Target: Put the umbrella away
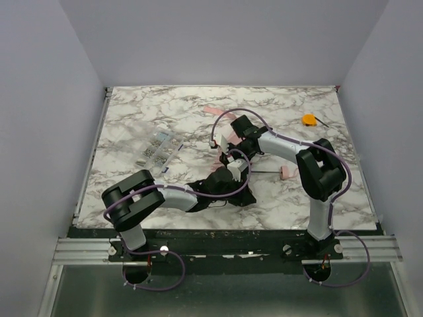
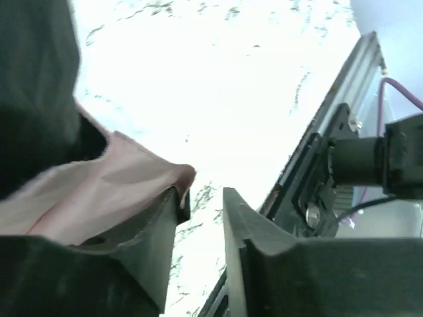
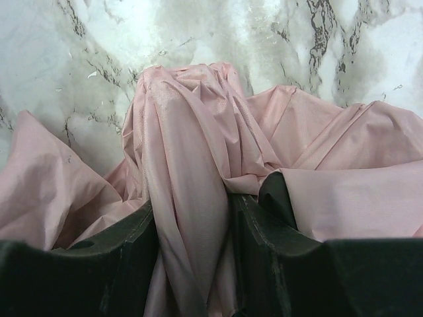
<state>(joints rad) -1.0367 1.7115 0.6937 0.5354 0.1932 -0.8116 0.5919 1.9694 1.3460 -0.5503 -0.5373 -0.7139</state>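
Observation:
The pale pink umbrella lies half collapsed mid-table; its dark canopy underside (image 1: 225,188) is bunched near the front. Its slim shaft (image 1: 263,171) runs right to the small pink handle (image 1: 285,174), and a pink strap (image 1: 215,109) trails toward the back. My right gripper (image 1: 231,142) is shut on a fold of pink canopy fabric (image 3: 192,165), which fills the right wrist view between the fingers (image 3: 125,251). My left gripper (image 1: 228,175) is low over the dark canopy, jaws apart and empty (image 2: 203,198). Pink fabric (image 2: 99,191) lies against the outside of its left finger.
A clear packet of small metal parts (image 1: 155,150) lies at the left of the marble table. A small orange object (image 1: 308,119) sits at the back right. A metal rail (image 1: 225,249) runs along the near edge. An arm base (image 2: 357,158) shows in the left wrist view.

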